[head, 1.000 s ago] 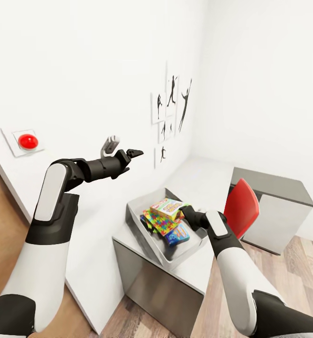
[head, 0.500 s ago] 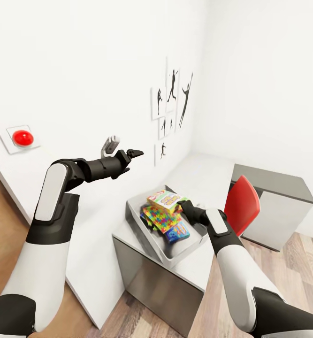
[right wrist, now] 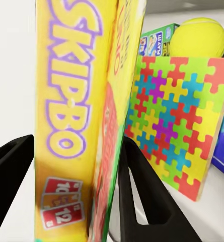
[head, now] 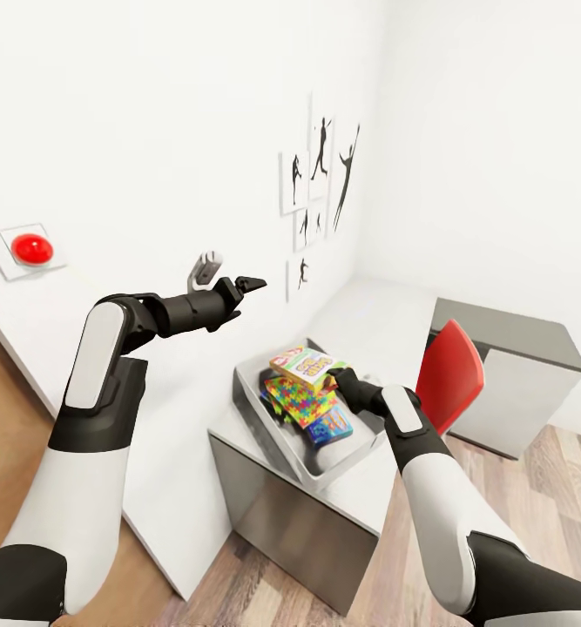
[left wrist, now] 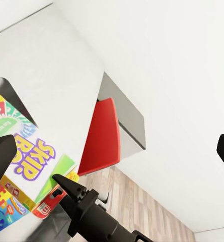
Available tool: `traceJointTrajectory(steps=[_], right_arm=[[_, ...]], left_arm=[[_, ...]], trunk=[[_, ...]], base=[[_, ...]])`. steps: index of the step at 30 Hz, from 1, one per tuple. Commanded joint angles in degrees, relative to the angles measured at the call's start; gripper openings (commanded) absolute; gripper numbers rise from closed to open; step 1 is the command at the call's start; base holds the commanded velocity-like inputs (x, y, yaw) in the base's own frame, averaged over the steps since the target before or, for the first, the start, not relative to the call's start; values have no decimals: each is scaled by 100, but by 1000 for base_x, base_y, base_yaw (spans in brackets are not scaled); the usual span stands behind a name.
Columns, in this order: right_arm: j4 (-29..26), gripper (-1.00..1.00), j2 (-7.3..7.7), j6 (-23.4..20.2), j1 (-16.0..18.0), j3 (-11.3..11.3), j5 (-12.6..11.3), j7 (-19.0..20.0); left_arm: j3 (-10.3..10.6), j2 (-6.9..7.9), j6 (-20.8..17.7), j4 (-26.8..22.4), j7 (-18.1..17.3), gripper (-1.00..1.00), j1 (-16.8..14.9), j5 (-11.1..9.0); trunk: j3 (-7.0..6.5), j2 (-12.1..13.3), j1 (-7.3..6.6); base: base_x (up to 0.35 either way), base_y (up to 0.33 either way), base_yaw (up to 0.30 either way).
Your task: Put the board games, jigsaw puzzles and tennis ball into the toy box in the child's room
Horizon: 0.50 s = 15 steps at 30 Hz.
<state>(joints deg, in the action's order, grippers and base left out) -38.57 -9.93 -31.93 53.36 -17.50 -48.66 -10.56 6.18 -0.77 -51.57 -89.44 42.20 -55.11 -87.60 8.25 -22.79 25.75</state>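
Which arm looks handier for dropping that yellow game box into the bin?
The right. Its gripper is over the toy box, with its fingers either side of the Skip-Bo box. The left gripper hangs open and empty by the wall, off to the side.

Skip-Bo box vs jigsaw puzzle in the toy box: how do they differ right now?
The Skip-Bo box is a thick yellow carton with purple lettering; the jigsaw puzzle is a thin sheet of multicoloured interlocking pieces. The box stands between the right gripper's fingers; the puzzle is ungripped, lying in the toy box. The box sits above the puzzle. Only the puzzle is inside the toy box's walls.
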Motion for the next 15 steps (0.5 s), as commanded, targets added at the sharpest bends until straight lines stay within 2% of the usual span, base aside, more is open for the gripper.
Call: traceJointTrajectory(steps=[1, 15], right_arm=[[-12, -100, -7, -24, 6, -26, -66, -52], [-9, -100, -7, -24, 7, -28, -65, -35]], left_arm=[[-3, -2, -5, -4, 60, 100, -7, -55], [-3, -2, -11, -3, 60, 100, -8, -55]], trunk=[[23, -14, 3], [153, -14, 3]], base=[[0, 0, 0], [0, 0, 0]])
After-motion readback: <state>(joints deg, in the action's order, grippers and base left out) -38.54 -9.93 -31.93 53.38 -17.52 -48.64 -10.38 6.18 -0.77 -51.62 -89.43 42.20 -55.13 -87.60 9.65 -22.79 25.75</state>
